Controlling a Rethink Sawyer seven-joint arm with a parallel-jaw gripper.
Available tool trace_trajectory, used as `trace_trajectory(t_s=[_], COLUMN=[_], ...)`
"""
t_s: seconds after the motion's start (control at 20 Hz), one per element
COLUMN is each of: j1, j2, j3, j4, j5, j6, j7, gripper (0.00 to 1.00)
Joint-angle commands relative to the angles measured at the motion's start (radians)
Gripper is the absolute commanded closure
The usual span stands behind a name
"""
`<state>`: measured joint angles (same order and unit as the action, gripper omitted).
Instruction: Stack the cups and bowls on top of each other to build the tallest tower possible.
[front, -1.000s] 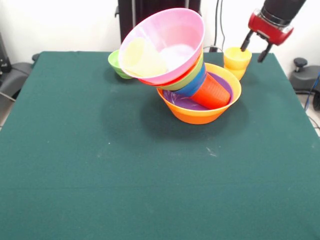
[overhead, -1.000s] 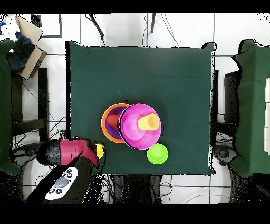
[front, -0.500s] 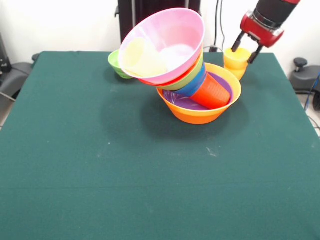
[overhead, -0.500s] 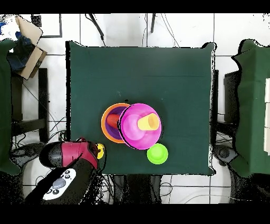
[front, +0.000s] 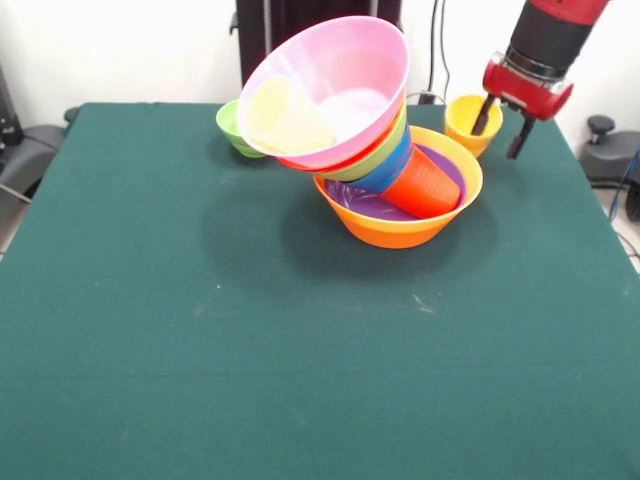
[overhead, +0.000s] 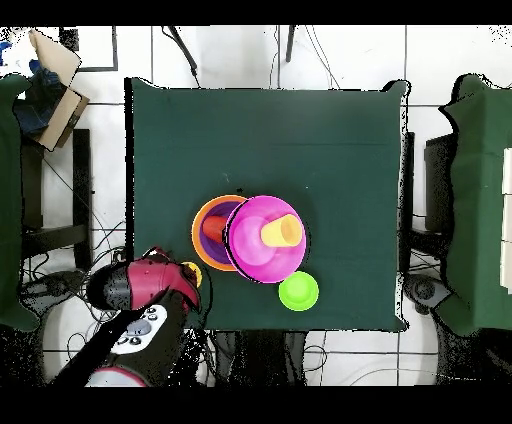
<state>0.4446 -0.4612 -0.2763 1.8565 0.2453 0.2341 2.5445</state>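
At upper right, our spread tool (front: 503, 126) straddles the yellow cup's (front: 468, 122) rim; we might knock it off the tabletop (front: 200, 360).

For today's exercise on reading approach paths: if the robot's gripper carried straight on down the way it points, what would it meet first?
Most likely the yellow cup: the open gripper straddles its rim, one finger apparently inside. The other finger would probably meet the table beside it, though depth is unclear.

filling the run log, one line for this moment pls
pincer: open, one finger in yellow cup | tower: leaning in orange bowl | small green bowl: loose
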Motion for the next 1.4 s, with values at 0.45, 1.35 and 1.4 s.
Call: trace_trajectory(t_s=[0.45,1.35,1.4], j1=[-0.036,0.063,0.097], j2=[0.012,0.054,0.075], j3=[0.183,0.051,0.008], j4=[0.081,0.037,0.018], j5=[0.030,0.050,0.054], j6=[-0.037,0.076,0.085], j7=[0.141,0.185,0.196], gripper=[0.00,0.00,0.00])
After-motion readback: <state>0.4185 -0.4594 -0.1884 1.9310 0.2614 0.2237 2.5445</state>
